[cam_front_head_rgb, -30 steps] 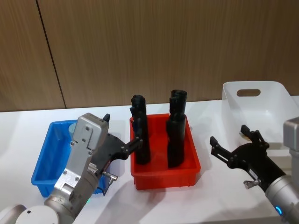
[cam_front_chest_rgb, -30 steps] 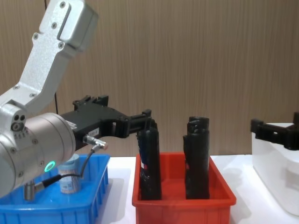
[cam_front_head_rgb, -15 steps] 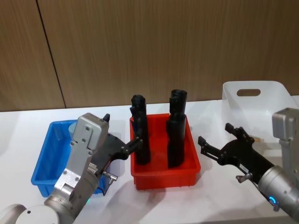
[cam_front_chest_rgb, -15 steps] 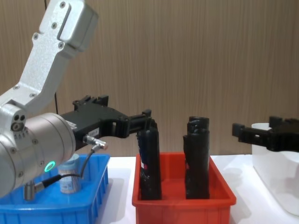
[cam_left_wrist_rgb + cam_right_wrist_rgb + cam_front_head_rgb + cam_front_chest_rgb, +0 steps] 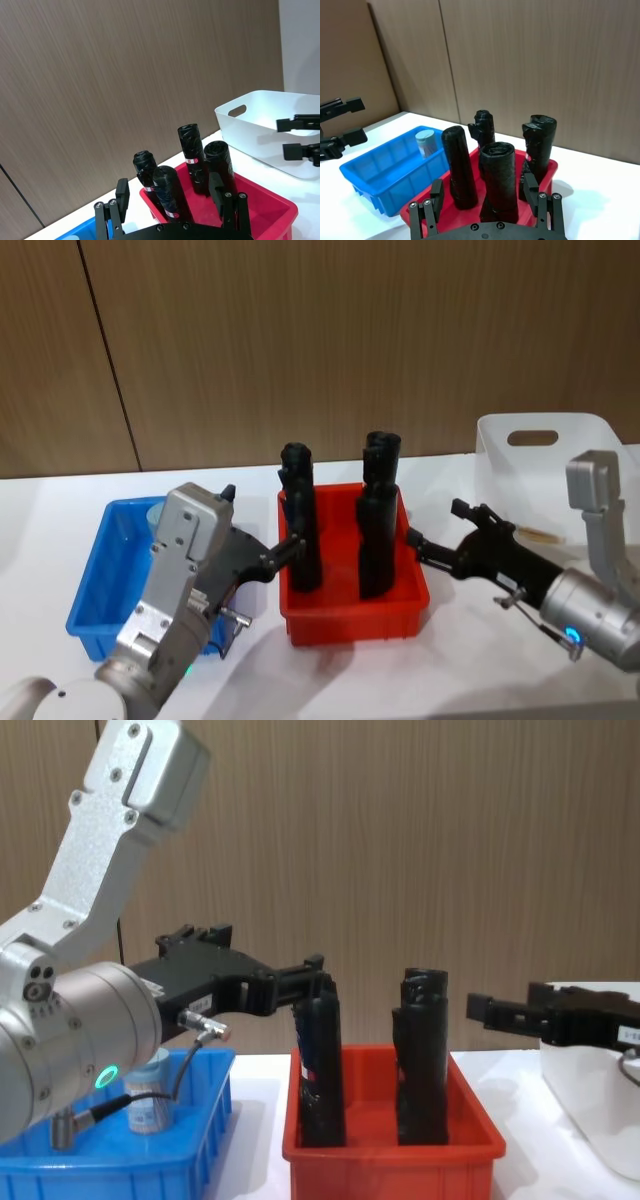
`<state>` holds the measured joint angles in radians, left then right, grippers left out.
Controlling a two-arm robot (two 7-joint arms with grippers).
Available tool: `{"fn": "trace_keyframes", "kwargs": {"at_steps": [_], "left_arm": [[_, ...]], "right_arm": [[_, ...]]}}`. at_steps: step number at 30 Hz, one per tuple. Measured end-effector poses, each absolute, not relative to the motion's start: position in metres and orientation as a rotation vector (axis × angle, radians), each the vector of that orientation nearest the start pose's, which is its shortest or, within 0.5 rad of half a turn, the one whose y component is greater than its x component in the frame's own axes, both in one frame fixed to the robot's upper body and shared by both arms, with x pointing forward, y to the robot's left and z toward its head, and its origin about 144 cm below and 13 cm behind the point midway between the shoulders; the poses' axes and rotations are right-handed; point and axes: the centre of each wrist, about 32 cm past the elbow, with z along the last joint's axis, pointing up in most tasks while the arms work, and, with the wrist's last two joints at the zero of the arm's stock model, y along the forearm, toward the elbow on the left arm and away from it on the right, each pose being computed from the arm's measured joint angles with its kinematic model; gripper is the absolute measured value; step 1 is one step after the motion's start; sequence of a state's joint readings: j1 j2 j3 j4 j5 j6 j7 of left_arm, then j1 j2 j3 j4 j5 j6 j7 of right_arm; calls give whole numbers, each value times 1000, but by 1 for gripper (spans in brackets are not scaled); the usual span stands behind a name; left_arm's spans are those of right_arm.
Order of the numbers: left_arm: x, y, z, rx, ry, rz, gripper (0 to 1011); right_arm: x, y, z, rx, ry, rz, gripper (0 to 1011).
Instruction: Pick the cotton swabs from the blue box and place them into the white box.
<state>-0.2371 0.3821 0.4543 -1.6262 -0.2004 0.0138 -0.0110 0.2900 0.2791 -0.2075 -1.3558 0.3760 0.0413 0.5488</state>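
One tub of cotton swabs (image 5: 425,142) sat in the blue box (image 5: 385,185), across the red bin (image 5: 350,625) from my right hand (image 5: 432,521), spread empty and aimed at the black rolls standing in that bin; my left hand (image 5: 260,518) hung open above where the two bins meet.

The white table (image 5: 40,530) carried three containers in a row, each resting directly on its surface and none touching another. The blue box (image 5: 90,600) stood at the robot's left. The red bin (image 5: 355,625) stood at the centre, just beside it. The white box (image 5: 580,455) stood at the right (set farther back than the other two), with bare table between it and the red bin.
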Motion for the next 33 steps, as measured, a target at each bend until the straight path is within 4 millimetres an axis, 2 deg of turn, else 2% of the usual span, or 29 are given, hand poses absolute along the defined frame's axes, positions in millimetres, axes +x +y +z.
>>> {"fn": "trace_keyframes", "kwargs": {"at_steps": [18, 33], "left_arm": [[492, 198, 1204, 61, -268, 1124, 1004], [492, 198, 1204, 61, -268, 1124, 1004]], "right_arm": [[594, -276, 1157, 54, 114, -760, 1002], [620, -272, 1150, 49, 122, -727, 1002]]}}
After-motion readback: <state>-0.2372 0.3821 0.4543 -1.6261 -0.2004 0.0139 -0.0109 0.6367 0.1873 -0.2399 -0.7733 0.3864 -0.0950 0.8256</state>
